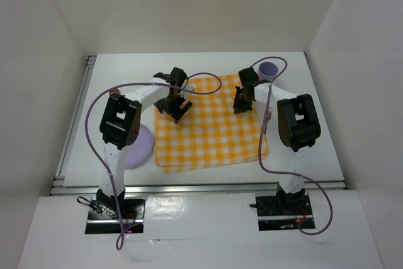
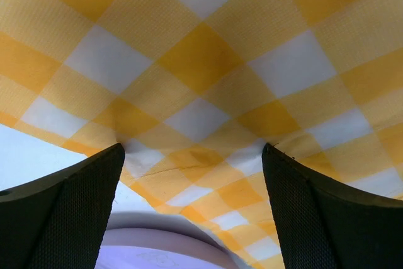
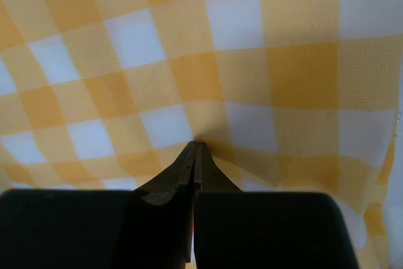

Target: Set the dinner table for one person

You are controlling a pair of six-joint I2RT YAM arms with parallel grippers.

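one table (image 1: 315,143) here, plain white and flat, by far the biggest thing in shot, filling the floor between the white walls, with a metal rail (image 1: 189,187) along its near edge and up its left edge. on it, one cloth (image 1: 214,133), yellow-and-white checked, lying across the middle and skewed a little against the table's edges. one lilac plate (image 1: 141,149) towards the near left corner, its right rim meeting the cloth's near left corner; from the left wrist the cloth's edge seems to lie just over that rim. one small lilac cup (image 1: 269,68), or bowl, hard to call from above, near the far right corner, apart from the cloth. two grippers, both over the far half of the cloth. the left gripper (image 2: 192,149) is by the cloth's left edge, fingers (image 2: 75,206) released and spread wide, nothing between them, checked fabric below and a sliver of bare table off to one side. the right gripper (image 3: 196,146) is by the cloth's right edge, clenched tight, the two tips meeting right on the fabric, and the cloth puckers into small creases at that spot, so it looks nipped between them.
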